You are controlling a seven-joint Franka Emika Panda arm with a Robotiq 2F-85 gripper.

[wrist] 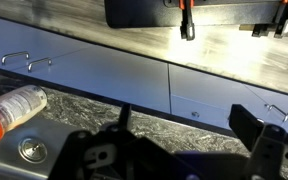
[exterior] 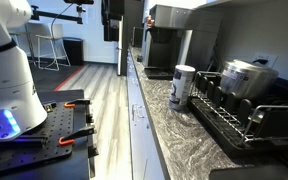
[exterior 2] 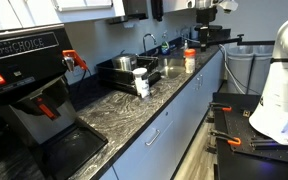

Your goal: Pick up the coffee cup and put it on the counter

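My jaws (wrist: 182,122) stand wide with nothing between them. I judge they are open because no grasp has begun. They hang over the front edge of the stone table (wrist: 84,125), and the wrist view looks down on its marbled top and the pale cabinet fronts (wrist: 104,70) beneath. An orange-capped bottle (wrist: 14,105) shows to one side, near a sink drain (wrist: 26,150).

The coffee cup is nowhere in that view. In an exterior view I take it to be the tall white tumbler, just beside the dish rack with the steel pot (exterior: 246,78). I can't be sure.

It seems parked beside the washed things, not among them. The cup is well apart from my jaws, further along the table past the sink.
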